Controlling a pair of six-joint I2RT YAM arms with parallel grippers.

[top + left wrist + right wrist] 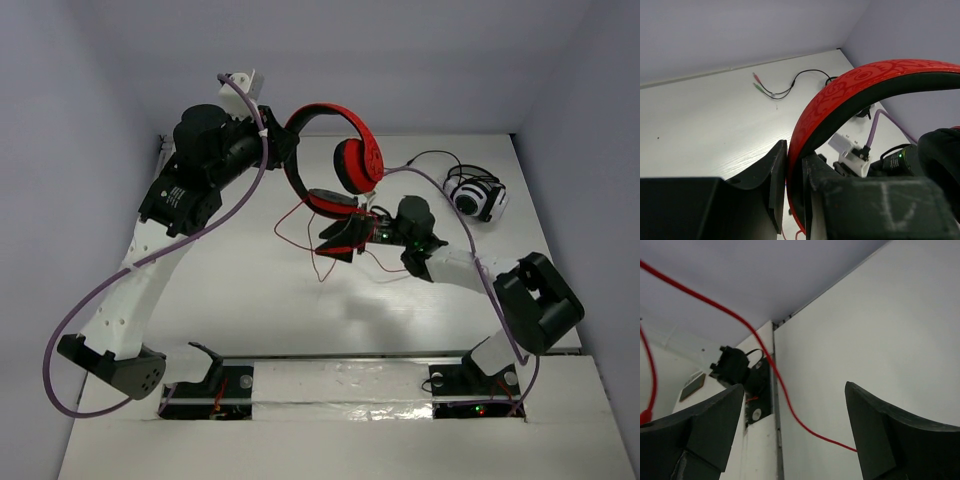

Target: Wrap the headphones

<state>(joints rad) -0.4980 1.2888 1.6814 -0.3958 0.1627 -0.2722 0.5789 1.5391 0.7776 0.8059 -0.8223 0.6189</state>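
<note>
Left gripper (795,172) clamps the headband of the red headphones (357,163), lifted off the table toward 12 o'clock. My right gripper (794,390) gapes wide, holding nothing; the red cable (790,407) hangs loose between its fingers. No wrapping done yet, I judge.

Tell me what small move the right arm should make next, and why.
Probably shut the right gripper on the red cable: its jaws stand open with the loose cable crossing the gap between them, while the left gripper holds the headphones up by the headband.
</note>
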